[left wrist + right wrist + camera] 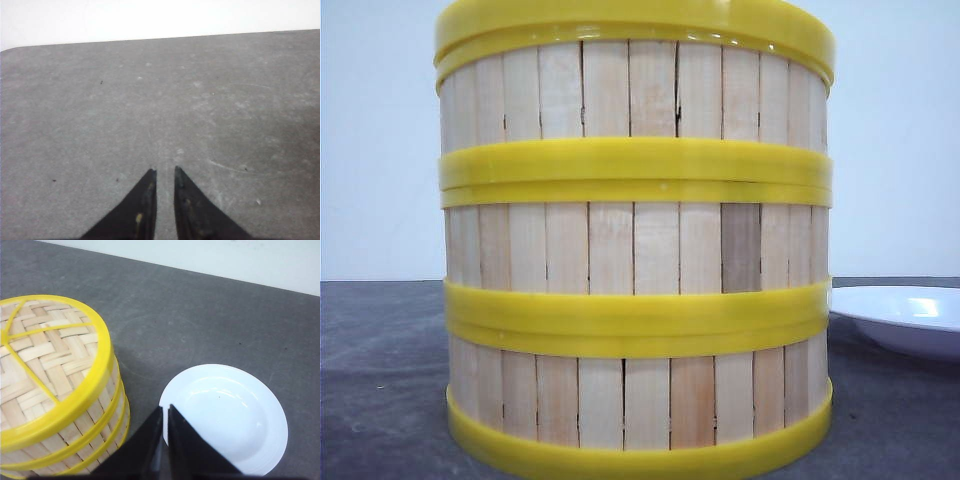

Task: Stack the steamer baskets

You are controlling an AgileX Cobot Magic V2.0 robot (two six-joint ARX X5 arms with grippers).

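Three slatted wooden, yellow-rimmed round steamer baskets (pixel 635 250) are seen stacked beside the right claw (pixel 165 412), which is closed and empty; the left claw (pixel 165 172) is held slightly apart over bare grey worktop (pixel 160 110).

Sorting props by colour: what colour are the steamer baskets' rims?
Yellow rims on the steamer baskets; front view shows it best.

left arm's black two-fingered gripper (pixel 165 172) | fingers showing as matte black wedges tapering to points toward 12 o'clock, one wearing small yellowish flecks | right arm's black two-fingered gripper (pixel 165 409) | fingers showing as smooth black wedges narrowing toward 12 o'clock, carrying no visible markings
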